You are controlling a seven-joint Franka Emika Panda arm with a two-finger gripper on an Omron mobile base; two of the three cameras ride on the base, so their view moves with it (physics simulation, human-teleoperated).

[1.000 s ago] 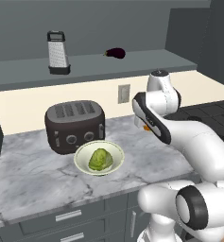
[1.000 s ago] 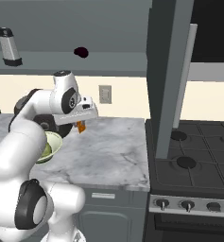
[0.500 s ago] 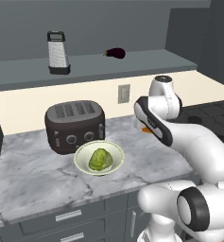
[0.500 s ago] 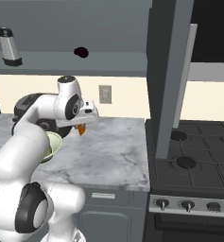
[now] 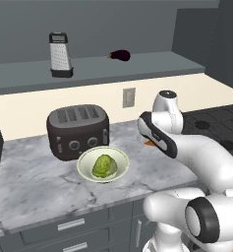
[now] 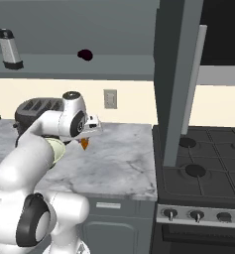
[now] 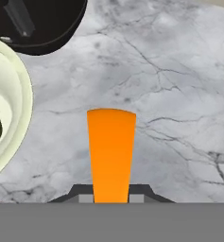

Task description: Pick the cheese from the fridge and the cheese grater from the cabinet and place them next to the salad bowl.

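The cheese (image 7: 111, 153), a small orange wedge, is held clamped between the jaws of the gripper (image 7: 111, 194), with its long axis running straight out from the fingertips. In the right base view the wedge (image 6: 84, 144) is seen hanging point-down under the hand, above the marble counter (image 6: 119, 163) and apparently not yet resting on it. The salad bowl (image 5: 103, 164), with its green lettuce lump, sits near the front edge of the counter, just before the dark toaster (image 5: 78, 130). In the hand view the bowl's cream rim (image 7: 20, 108) lies to the left of the cheese, with a strip of bare marble between them; in the room, the cheese is held just to the right of the bowl. The bare patch beneath the wedge is judged a fit spot, so a straight lowering seems called for. The cheese grater (image 5: 60, 54) stands untouched on the cabinet shelf (image 5: 137, 64), well apart from a dark eggplant (image 5: 120, 55).
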